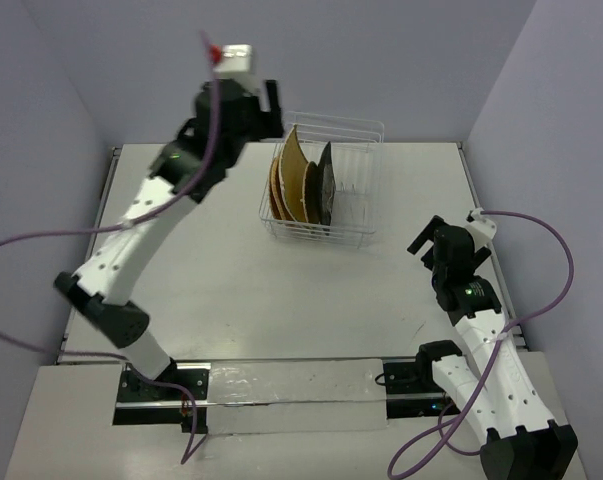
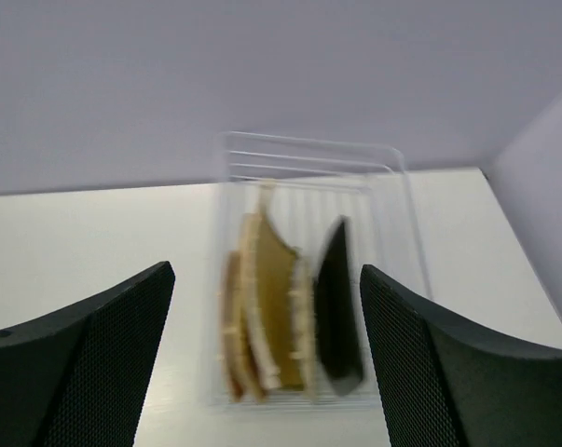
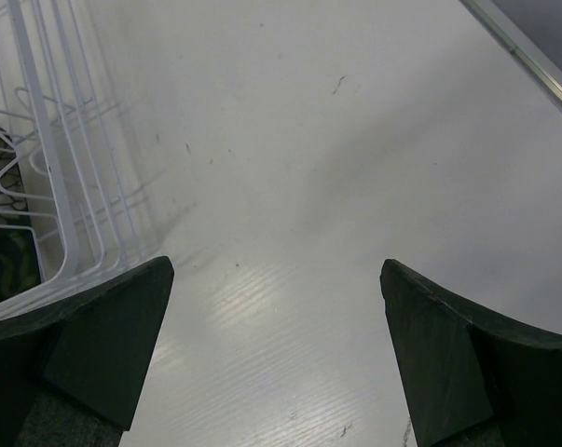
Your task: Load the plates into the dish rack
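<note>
Judging by the rack, I took loading as nearly done: plates stood on edge in the left half of the dish rack, black plate rightmost. I couldn't count all five. Left gripper hung at the rack's far-left corner, jaws apart, nothing between. Right gripper was spread wide over the table, right of the rack. I had the left already high up, clear of the plate tops, and swinging away. No readable brand, label or writing.

White table carries the dish rack.
</note>
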